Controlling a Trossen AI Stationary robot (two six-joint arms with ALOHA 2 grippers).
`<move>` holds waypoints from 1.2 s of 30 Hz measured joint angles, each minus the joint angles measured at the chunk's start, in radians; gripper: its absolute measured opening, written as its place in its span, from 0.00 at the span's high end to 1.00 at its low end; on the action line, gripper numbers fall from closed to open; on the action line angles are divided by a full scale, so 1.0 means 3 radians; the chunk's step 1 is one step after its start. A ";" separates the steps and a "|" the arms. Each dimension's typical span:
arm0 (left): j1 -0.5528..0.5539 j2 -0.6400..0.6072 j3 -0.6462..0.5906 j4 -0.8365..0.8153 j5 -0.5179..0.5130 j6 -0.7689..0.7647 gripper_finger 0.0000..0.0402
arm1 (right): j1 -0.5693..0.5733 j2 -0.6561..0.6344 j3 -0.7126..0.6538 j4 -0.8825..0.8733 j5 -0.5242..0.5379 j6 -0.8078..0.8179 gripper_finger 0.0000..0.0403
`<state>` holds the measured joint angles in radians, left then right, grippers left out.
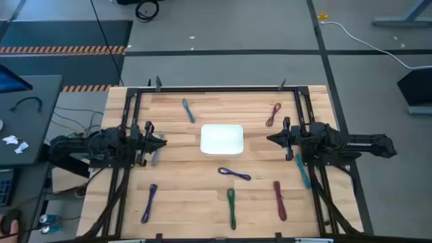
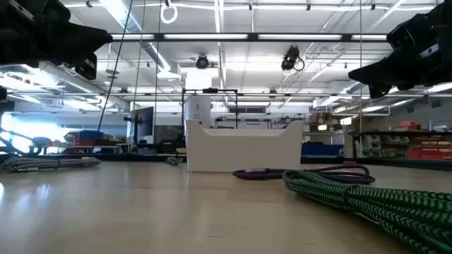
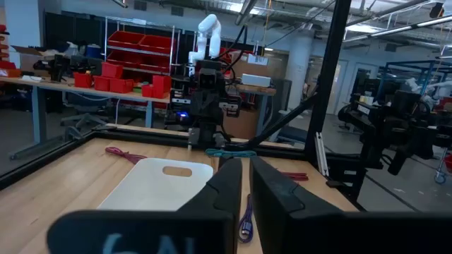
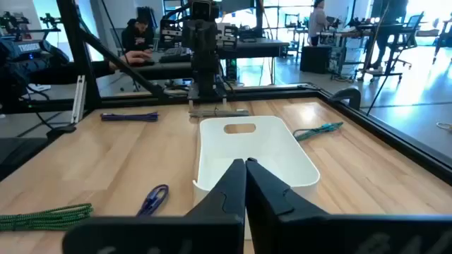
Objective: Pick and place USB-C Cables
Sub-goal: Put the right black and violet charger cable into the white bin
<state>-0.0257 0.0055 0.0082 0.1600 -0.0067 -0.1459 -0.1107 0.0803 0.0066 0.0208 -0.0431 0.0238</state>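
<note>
Several short bundled cables lie flat on the wooden table around a white tray (image 1: 221, 140): teal (image 1: 187, 110), dark red (image 1: 273, 115), purple (image 1: 234, 174), purple (image 1: 148, 202), green (image 1: 231, 207), dark red (image 1: 279, 200), teal (image 1: 302, 170) under the right arm, grey (image 1: 155, 155). My left gripper (image 1: 163, 140) (image 3: 245, 169) hovers left of the tray, shut and holding nothing. My right gripper (image 1: 270, 138) (image 4: 245, 164) hovers right of the tray, also shut and holding nothing. Both point at the tray (image 4: 254, 152).
A black frame rail (image 1: 216, 88) runs round the table. The low view shows the green cable (image 2: 367, 197) close to the near edge, with a purple one (image 2: 304, 171) in front of the tray (image 2: 244, 148). People sit at benches beyond the table.
</note>
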 joint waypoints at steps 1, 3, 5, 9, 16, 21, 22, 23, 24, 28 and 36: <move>0.0000 -0.0001 0.0000 -0.0001 0.0000 -0.0001 0.92 | 0.0001 0.0000 -0.0001 0.0000 0.0000 0.0000 0.98; 0.0000 -0.0001 0.0000 0.0000 0.0000 -0.0001 0.93 | 0.0000 0.0000 0.0000 0.0000 0.0000 0.0000 0.98; 0.0001 -0.0001 0.0000 0.0000 0.0000 -0.0001 0.93 | 0.0001 0.0001 -0.0001 0.0000 -0.0001 0.0000 0.98; 0.0001 0.0000 0.0000 0.0000 0.0001 -0.0001 0.92 | -0.0001 0.0001 -0.0001 0.0000 0.0001 0.0000 0.98; 0.0002 0.0000 0.0000 -0.0001 -0.0330 0.0001 0.91 | 0.0001 0.0000 0.0000 0.0000 0.0001 0.0000 0.98; 0.0004 0.0000 0.0000 0.0000 -0.0856 0.0000 0.92 | 0.0001 0.0000 0.0000 0.0000 -0.0001 0.0000 0.98; 0.0004 0.0000 0.0000 0.0000 -0.0873 0.0001 0.92 | -0.0001 0.0001 -0.0001 0.0000 -0.0001 -0.0001 0.98; 0.0004 0.0000 0.0000 0.0000 -0.0874 0.0001 0.92 | 0.0000 0.0000 -0.0001 0.0000 0.0000 -0.0001 0.98; 0.0004 0.0000 0.0000 0.0000 -0.0873 0.0000 0.93 | 0.0001 0.0001 -0.0001 0.0000 0.0000 0.0000 0.98; 0.0004 0.0000 0.0000 0.0000 -0.0874 0.0000 0.92 | 0.0001 0.0000 0.0000 0.0000 -0.0001 0.0000 0.98; 0.0004 0.0001 0.0000 0.0000 -0.0874 0.0000 0.91 | -0.0001 0.0000 -0.0001 0.0000 0.0001 0.0000 0.98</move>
<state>-0.0246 0.0059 0.0082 0.1600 -0.2687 -0.1459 -0.1108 0.0803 0.0063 0.0208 -0.0429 0.0238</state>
